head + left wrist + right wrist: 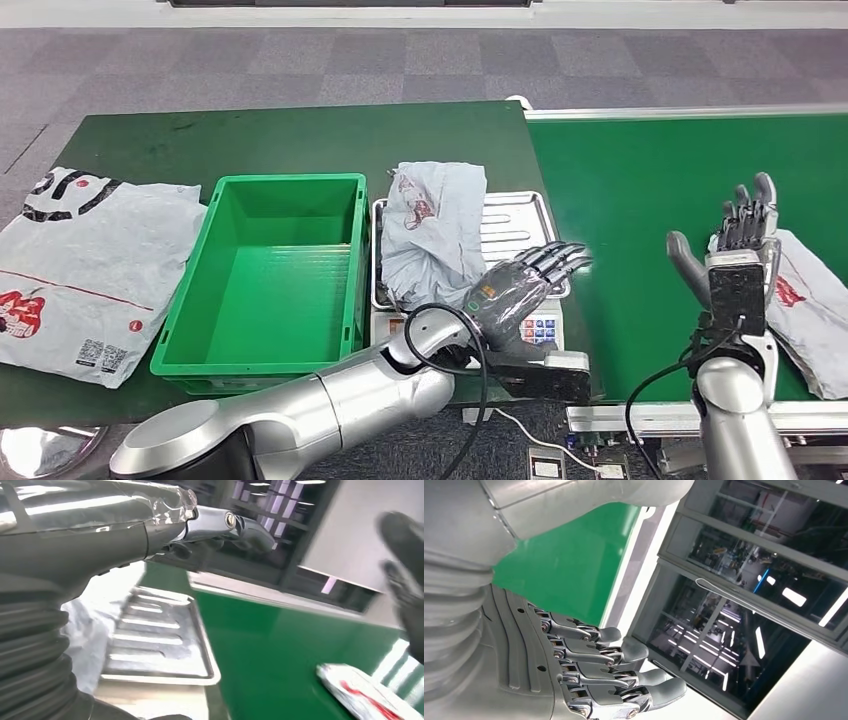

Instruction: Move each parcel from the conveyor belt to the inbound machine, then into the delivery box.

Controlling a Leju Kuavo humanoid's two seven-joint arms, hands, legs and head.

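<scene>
**Currently on the bench: two parcels in play, both hands empty**

Item 1. Crumpled grey parcel [432,232] with red print, lying on the ridged metal tray of the inbound machine [520,222]. It covers the tray's left part and overhangs its far edge; the right part of the tray is bare. The machine's keypad face shows below the tray, toward the robot.

Item 2. Second grey parcel [812,310] with a red mark, flat on the green conveyor belt [640,200], at the belt's near right side. In the left wrist view it appears as a pale packet with red lettering [367,692], well apart from the tray [155,640].

Item 3. Delivery box [268,285], a green plastic crate, standing just left of the inbound machine on the dark green table [300,140]. Nothing visible inside it.

Item 4. Large grey mailing bag [85,265] with black and red print, lying flat at the table's left end, beside the crate.

Item 5. Left hand [520,290], fingers stretched out and holding nothing, hovering over the near right corner of the machine, just beside the crumpled parcel.

Item 6. Right hand [738,265], raised upright over the belt, fingers extended and spread, empty; the second parcel lies just to its right. The right wrist view shows its fingers [594,657] straight, with nothing between them.
</scene>
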